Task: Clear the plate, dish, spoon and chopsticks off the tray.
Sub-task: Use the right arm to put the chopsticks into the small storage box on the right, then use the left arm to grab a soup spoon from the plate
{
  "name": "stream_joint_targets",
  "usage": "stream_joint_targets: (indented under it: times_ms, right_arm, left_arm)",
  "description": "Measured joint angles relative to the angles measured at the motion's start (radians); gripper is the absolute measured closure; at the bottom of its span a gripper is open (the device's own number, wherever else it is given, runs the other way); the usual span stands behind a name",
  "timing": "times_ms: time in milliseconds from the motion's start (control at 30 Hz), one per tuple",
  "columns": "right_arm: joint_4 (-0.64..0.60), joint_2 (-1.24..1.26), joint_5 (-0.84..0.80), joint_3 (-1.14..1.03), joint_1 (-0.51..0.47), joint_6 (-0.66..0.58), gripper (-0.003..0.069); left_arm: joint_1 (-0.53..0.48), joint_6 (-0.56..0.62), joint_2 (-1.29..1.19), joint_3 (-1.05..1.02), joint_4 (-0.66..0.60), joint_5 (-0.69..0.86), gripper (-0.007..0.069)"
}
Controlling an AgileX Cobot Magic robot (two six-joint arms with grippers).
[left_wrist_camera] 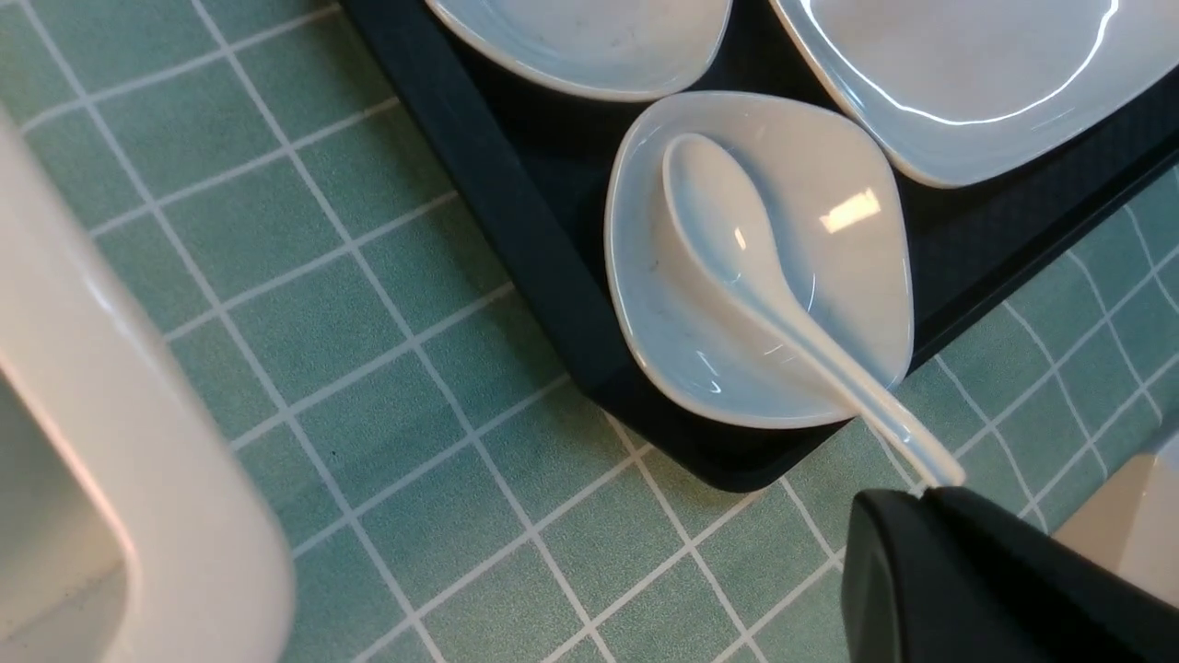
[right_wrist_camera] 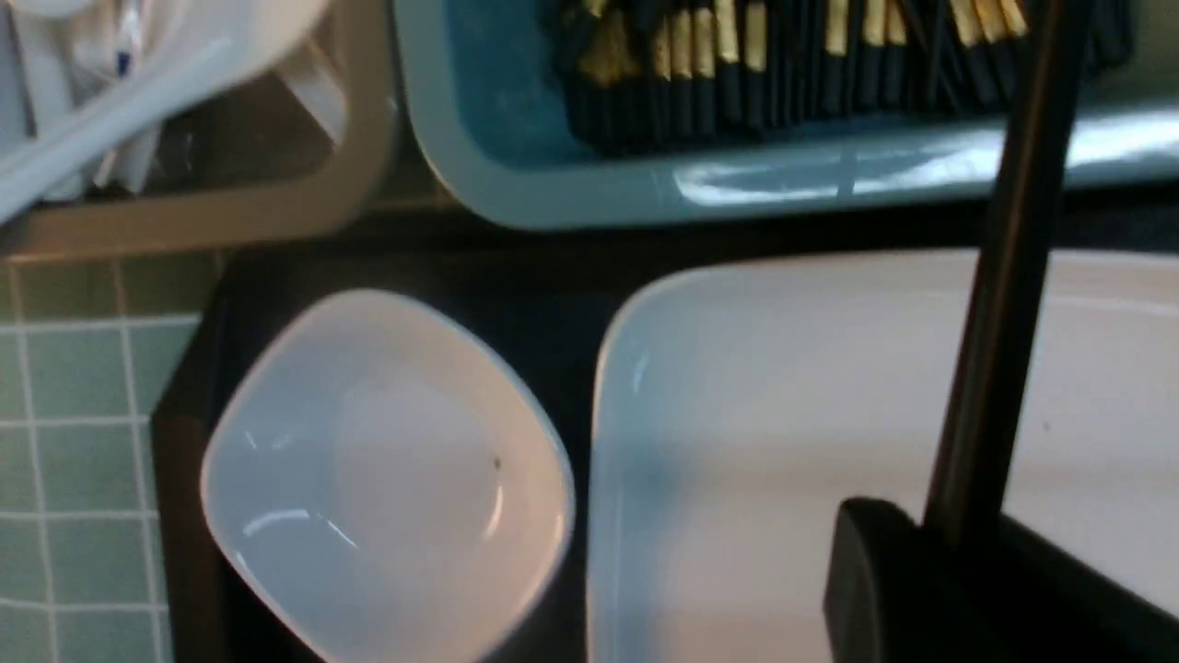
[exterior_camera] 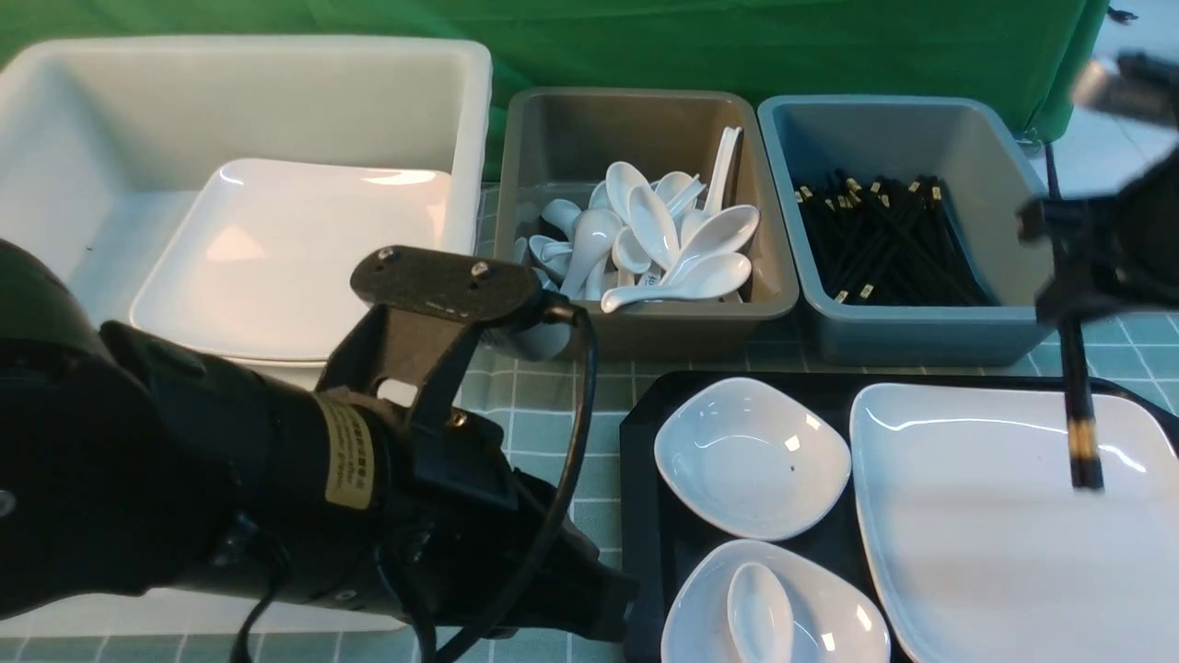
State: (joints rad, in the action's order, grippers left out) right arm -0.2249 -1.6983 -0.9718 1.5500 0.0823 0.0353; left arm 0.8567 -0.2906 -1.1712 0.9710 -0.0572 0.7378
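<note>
Left jaws closed near spoon [left_wrist_camera: 737,249]; right jaws grip chopsticks [exterior_camera: 1079,414].

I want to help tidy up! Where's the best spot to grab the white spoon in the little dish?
Pinch the spoon by its handle, coming from the robot's side of the tray. The handle pokes out over the dish rim and past the tray edge, while its round bowl lies down inside the dish.

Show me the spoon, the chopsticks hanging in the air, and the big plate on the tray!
spoon [left_wrist_camera: 723,221]: left wrist view, on its deep bowl.
chopsticks [exterior_camera: 1074,387]: front view, on the black shaft above the gold band.
plate [exterior_camera: 976,552]: front view, on its bare flat middle.
</note>
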Motion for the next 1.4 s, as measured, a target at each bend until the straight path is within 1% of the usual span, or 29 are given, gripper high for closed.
stream_joint_targets:
  times_ms: [133,233,267,333,433,467,500,533,600,700,733,767,800,833,867,900,933,967,1000,1033,1067,1100,1133,1167,1200,1233,1267,1333,1400]
  right_arm:
    - [-0.046,-0.163,-0.085,0.227,-0.002,-0.002,0.0589]
    - [-0.092,-0.284,-0.125,0.415,-0.016,0.006,0.0589]
    - [-0.101,-0.295,-0.126,0.447,-0.02,0.009,0.0589]
    - [-0.142,-0.42,-0.128,0.638,-0.043,0.041,0.0589]
    - [-0.155,-0.573,-0.125,0.855,-0.069,0.085,0.0589]
    - [-0.155,-0.591,-0.123,0.868,-0.07,0.086,0.0589]
    - [-0.153,-0.659,-0.119,0.952,-0.076,0.102,0.0589]
    - [-0.153,-0.689,-0.118,0.984,-0.078,0.107,0.0589]
    - [-0.151,-0.74,-0.116,1.031,-0.079,0.11,0.0589]
    - [-0.151,-0.778,-0.119,1.048,-0.078,0.111,0.0568]
    - [-0.144,-0.8,-0.134,1.051,-0.075,0.112,0.0501]
    - [-0.143,-0.802,-0.137,1.051,-0.075,0.112,0.0477]
    - [-0.131,-0.807,-0.152,1.051,-0.074,0.115,0.0405]
    - [-0.107,-0.808,-0.157,1.051,-0.072,0.117,0.0256]
    - [-0.101,-0.807,-0.157,1.051,-0.071,0.117,0.0192]
    - [-0.098,-0.806,-0.157,1.051,-0.071,0.116,0.0177]
    - [-0.086,-0.789,-0.158,1.051,-0.071,0.101,0.009]
    - [-0.08,-0.777,-0.158,1.051,-0.071,0.088,0.0071]
    - [-0.079,-0.769,-0.158,1.051,-0.072,0.085,0.0071]
    - [-0.072,-0.718,-0.16,1.049,-0.073,0.059,0.0127]
    - [-0.071,-0.714,-0.16,1.048,-0.074,0.059,0.0127]
    - [-0.069,-0.672,-0.16,1.042,-0.074,0.039,0.0198]
    - [-0.064,-0.598,-0.16,1.016,-0.076,0.004,0.0358]
    - [-0.054,-0.523,-0.16,0.978,-0.076,-0.015,0.0464]
    - [-0.035,-0.457,-0.16,0.924,-0.076,-0.026,0.0545]
    - [-0.014,-0.375,-0.16,0.869,-0.076,-0.035,0.0587]
    - [-0.009,-0.361,-0.16,0.857,-0.076,-0.035,0.0587]
    - [0.036,-0.254,-0.16,0.749,-0.076,-0.041,0.0615]
    - [0.106,-0.103,-0.16,0.541,-0.078,-0.061,0.0631]
  left_arm:
    - [0.0,-0.001,0.0,0.0,-0.008,0.008,0.0624]
    - [0.0,-0.001,0.0,0.0,-0.023,0.015,0.0624]
    - [0.0,-0.001,0.0,0.0,-0.023,0.016,0.0624]
    - [0.0,-0.003,0.0,0.0,-0.032,0.026,0.0624]
    - [0.0,-0.019,0.0,0.0,-0.037,0.049,0.0624]
    - [0.0,-0.021,0.0,0.0,-0.038,0.051,0.0624]
    - [0.0,-0.023,0.0,0.0,-0.038,0.06,0.0624]
    - [0.0,-0.023,0.0,0.0,-0.039,0.062,0.0624]
    - [0.0,-0.026,0.0,0.0,-0.039,0.062,0.0624]
    - [0.0,-0.027,0.0,0.0,-0.039,0.062,0.0624]
    - [0.0,-0.027,0.0,0.0,-0.039,0.062,0.0624]
    - [0.0,-0.027,0.0,0.0,-0.039,0.062,0.0624]
    - [0.0,-0.027,0.0,0.0,-0.039,0.062,0.0624]
    - [0.0,-0.027,0.0,0.0,-0.04,0.062,0.0624]
    - [0.0,-0.027,-0.001,0.0,-0.04,0.062,0.0624]
    - [0.0,-0.028,-0.002,0.0,-0.04,0.062,0.0624]
    - [0.0,-0.028,-0.01,0.0,-0.04,0.058,0.0624]
    - [0.0,-0.029,-0.018,0.001,-0.04,0.058,0.0624]
    - [0.0,-0.029,-0.023,0.003,-0.041,0.061,0.0624]
    - [0.0,-0.028,-0.059,0.022,-0.043,0.076,0.0624]
    - [0.0,-0.026,-0.065,0.029,-0.045,0.08,0.0624]
    - [0.0,-0.02,-0.095,0.046,-0.048,0.088,0.0624]
    - [0.001,-0.007,-0.144,0.082,-0.052,0.1,0.0624]
    - [0.001,0.0,-0.191,0.117,-0.06,0.109,0.0624]
    - [0.001,0.002,-0.232,0.155,-0.073,0.116,0.0624]
    - [0.001,0.01,-0.283,0.187,-0.091,0.132,0.0624]
    - [0.001,0.016,-0.292,0.2,-0.094,0.14,0.0624]
    - [0.002,0.034,-0.36,0.245,-0.117,0.169,0.0624]
    - [0.03,0.054,-0.465,0.319,-0.133,0.209,0.0624]
